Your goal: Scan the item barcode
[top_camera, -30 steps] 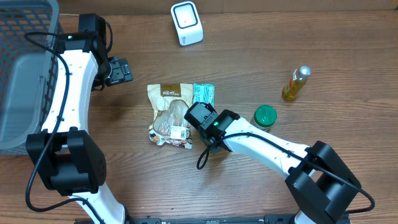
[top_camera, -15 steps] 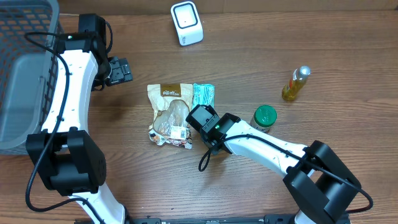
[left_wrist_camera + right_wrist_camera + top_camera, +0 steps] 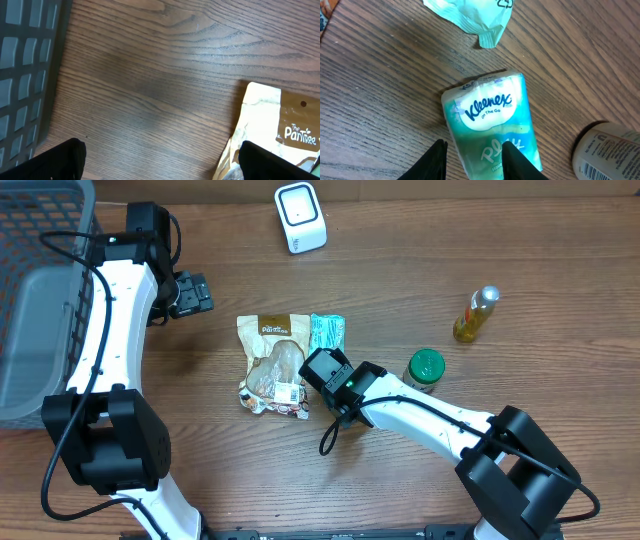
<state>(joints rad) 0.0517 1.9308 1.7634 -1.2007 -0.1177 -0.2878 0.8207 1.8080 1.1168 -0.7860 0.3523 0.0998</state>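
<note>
A teal Kleenex tissue pack (image 3: 490, 125) (image 3: 327, 332) lies flat on the wooden table. My right gripper (image 3: 475, 162) (image 3: 322, 365) hovers at its near end, jaws partly open. One finger is beside the pack's left edge and the other is over its top. Whether they touch it I cannot tell. A white barcode scanner (image 3: 300, 218) stands at the table's far edge. My left gripper (image 3: 160, 162) (image 3: 190, 292) is wide open over bare wood. The top corner of a tan Pantree snack bag (image 3: 280, 125) (image 3: 272, 360) lies by its right finger.
A green-lidded jar (image 3: 425, 367) (image 3: 607, 152) stands just right of the tissue pack. A yellow bottle (image 3: 475, 315) lies farther right. A grey basket (image 3: 40, 290) (image 3: 25, 75) fills the left edge. A crumpled pale green wrapper (image 3: 470, 15) lies beyond the tissue pack.
My right gripper has shifted slightly along the table and its jaws have narrowed a little. The green-lidded jar has not moved. The left arm has not moved.
</note>
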